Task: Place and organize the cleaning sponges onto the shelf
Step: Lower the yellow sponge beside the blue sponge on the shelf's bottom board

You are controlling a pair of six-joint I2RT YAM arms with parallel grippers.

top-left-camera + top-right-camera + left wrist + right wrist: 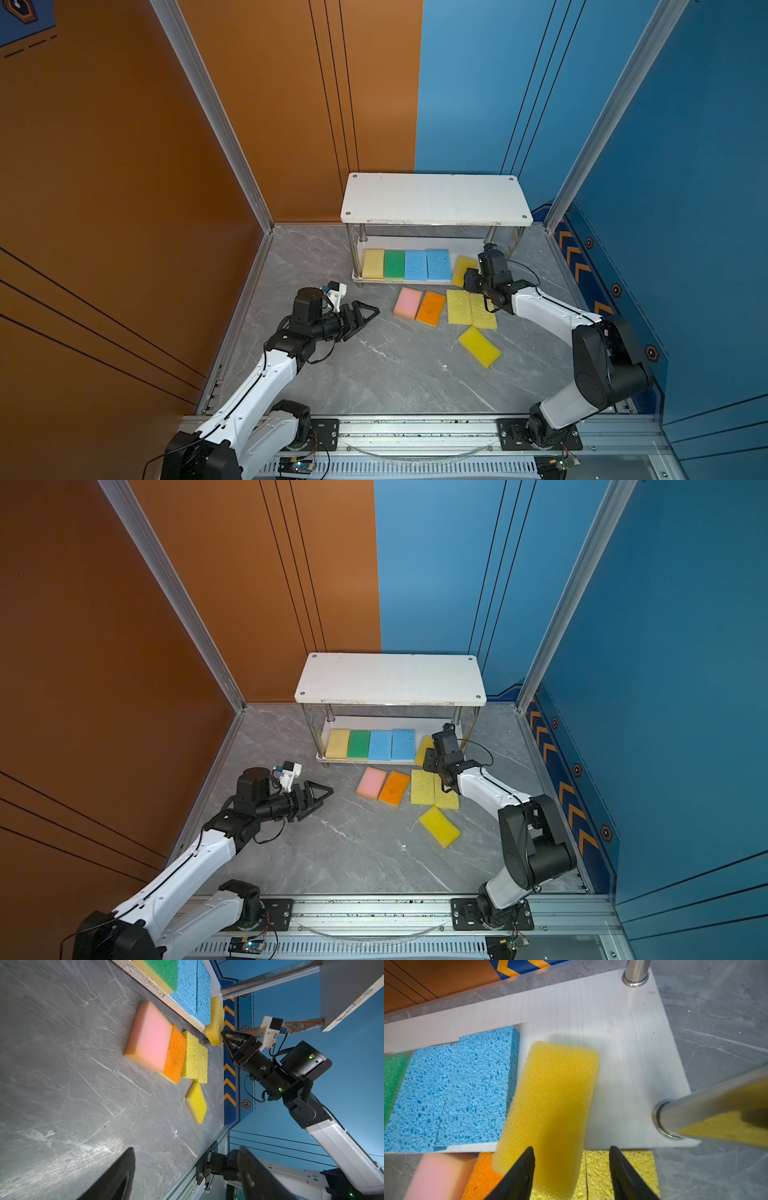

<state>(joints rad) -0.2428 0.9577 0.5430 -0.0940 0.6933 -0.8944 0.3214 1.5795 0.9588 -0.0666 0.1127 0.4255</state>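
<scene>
Yellow sponge (550,1095): light, soft foam that squashes and springs back, so we'd pinch it gently across the short width, mid-length. It lies skewed on the shelf (623,1032) lower board, just beside the blue sponges (452,1088), with its near end past the front edge. Our right claw (571,1149) is parted around that end and not clamping it. Our left claw (368,313) is wide and empty over the table (374,374), apart from the pink sponge (408,303).
</scene>
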